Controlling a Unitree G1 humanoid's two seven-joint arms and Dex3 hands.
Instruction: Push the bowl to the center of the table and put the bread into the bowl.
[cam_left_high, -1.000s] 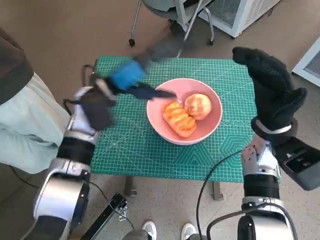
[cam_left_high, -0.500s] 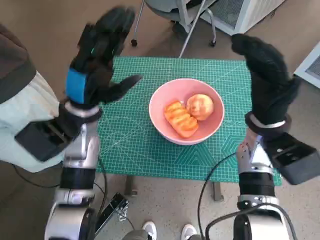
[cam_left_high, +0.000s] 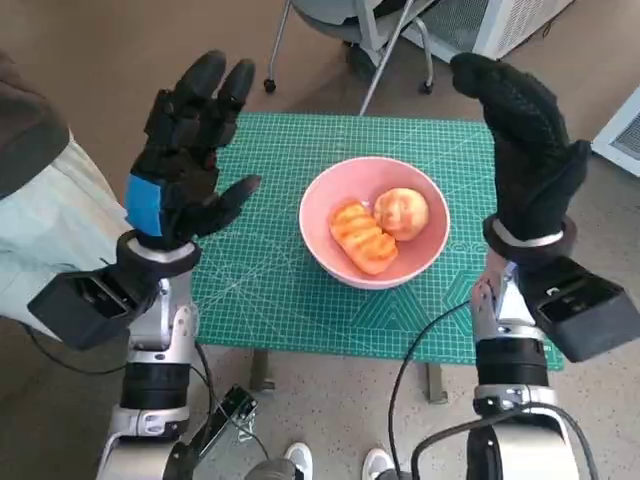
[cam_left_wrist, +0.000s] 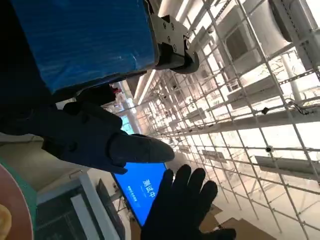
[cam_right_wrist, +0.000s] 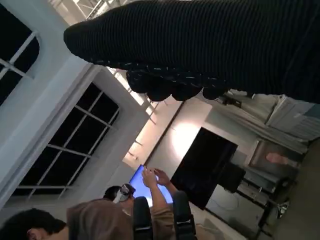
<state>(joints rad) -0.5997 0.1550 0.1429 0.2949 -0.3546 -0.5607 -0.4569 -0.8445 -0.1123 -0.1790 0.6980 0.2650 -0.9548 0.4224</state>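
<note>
**Both hands up and empty, bread already in the bowl**

Two pieces of bread (cam_left_high: 376, 232) lie side by side in the pink bowl (cam_left_high: 322, 248), which sits on the green mat (cam_left_high: 268, 290) roughly mid-table, a little toward your right. Judged from this, the task looks complete or very nearly so.

Your left hand (cam_left_high: 186, 160) is raised above the mat's left side, fingers spread, gripping nothing. Your right hand (cam_left_high: 527, 148) is raised near the right edge, fingers extended and close together, also holding nothing. Both wrist cameras point up at the ceiling, so they tell you little about the table: only the left one catches an edge of the bowl and mat.

The main risk now is an unneeded correction. If you bring either hand down to nudge the bowl, a push on the rim rather than the wall could tip it and spill the bread. The right hand hangs near the table's edge; lowering it carelessly could clip that edge. A cable (cam_left_high: 425, 350) runs below the table front, so watch your right forearm near it.
</note>
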